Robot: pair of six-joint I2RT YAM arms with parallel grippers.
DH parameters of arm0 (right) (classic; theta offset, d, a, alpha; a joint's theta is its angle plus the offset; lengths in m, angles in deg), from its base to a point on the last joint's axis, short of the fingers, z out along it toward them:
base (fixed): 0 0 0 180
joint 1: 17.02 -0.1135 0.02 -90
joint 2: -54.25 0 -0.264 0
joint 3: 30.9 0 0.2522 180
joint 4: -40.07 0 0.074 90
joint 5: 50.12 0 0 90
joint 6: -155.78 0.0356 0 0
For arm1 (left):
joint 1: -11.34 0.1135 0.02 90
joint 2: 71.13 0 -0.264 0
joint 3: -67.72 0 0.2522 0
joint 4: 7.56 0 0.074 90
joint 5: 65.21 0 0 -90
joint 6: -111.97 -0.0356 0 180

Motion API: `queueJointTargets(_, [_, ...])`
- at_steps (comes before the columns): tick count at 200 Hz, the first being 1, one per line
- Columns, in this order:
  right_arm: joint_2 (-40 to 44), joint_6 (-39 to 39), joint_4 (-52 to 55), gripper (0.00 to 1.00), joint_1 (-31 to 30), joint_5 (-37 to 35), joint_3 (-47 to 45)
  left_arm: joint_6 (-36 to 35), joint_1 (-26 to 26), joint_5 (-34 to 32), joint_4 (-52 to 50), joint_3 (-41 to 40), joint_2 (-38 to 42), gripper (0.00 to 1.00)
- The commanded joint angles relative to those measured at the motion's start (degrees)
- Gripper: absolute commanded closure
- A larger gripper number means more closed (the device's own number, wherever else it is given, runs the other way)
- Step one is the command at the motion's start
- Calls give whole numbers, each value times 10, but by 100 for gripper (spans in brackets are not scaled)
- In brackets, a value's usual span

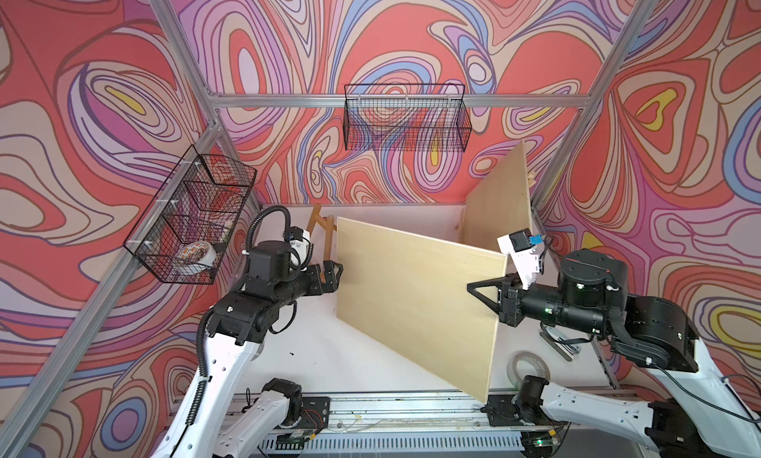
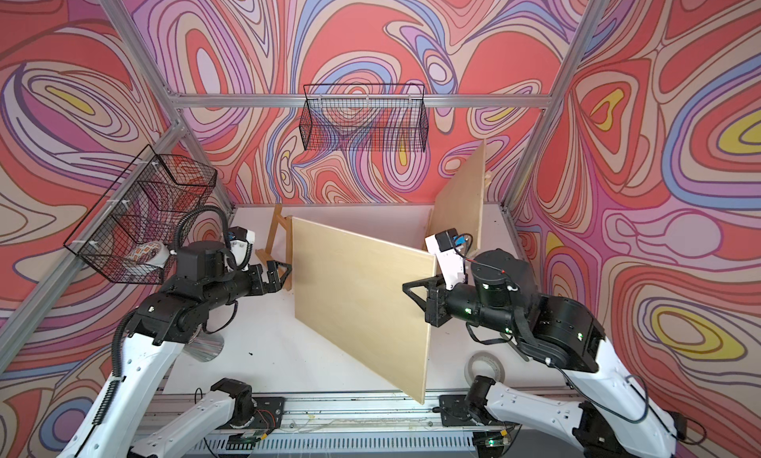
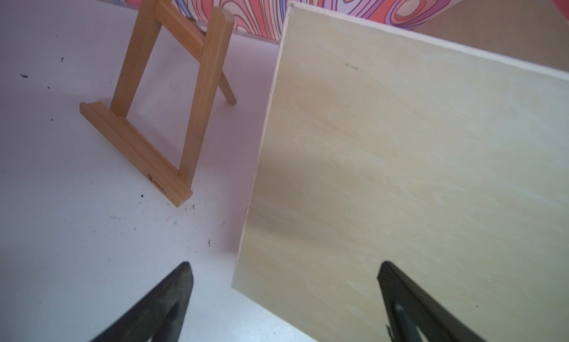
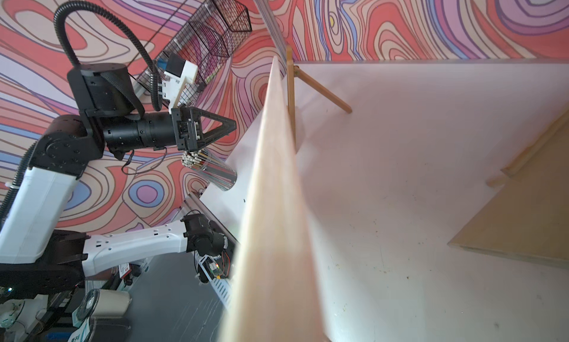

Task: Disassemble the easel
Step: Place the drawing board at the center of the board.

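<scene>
A small wooden easel [image 1: 325,237] [image 2: 276,237] [image 3: 172,109] [image 4: 291,88] stands at the back left of the white table, with nothing on its ledge. A large pale wooden board [image 1: 416,307] [image 2: 362,299] [image 3: 400,171] [image 4: 271,202] stands tilted across the middle. My right gripper [image 1: 473,289] [image 2: 412,289] is shut on the board's right edge, one finger in front of the board and the other hidden behind it. My left gripper [image 1: 335,276] [image 2: 282,276] [image 3: 283,272] is open just off the board's left edge and holds nothing.
A second board [image 1: 500,200] [image 2: 459,204] [image 4: 523,226] leans at the back right. Wire baskets [image 1: 405,118] [image 1: 193,221] hang on the back and left walls. A tape roll [image 1: 529,369] lies at the front right. A clear cup of sticks [image 4: 212,171] lies under the left arm.
</scene>
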Motion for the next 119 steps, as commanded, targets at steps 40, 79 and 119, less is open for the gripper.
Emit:
queueJointTargets(40, [-71, 12, -76, 100, 0, 1, 41, -22, -15, -55, -12, -57, -48, 7])
queueJointTargets(79, [-142, -9, -40, 100, 86, 92, 68, -25, -16, -74, -14, -72, -62, 7])
queueJointTargets(119, [-209, -40, -4, 100, 205, 211, 73, -24, -17, -75, -11, -77, -66, 7])
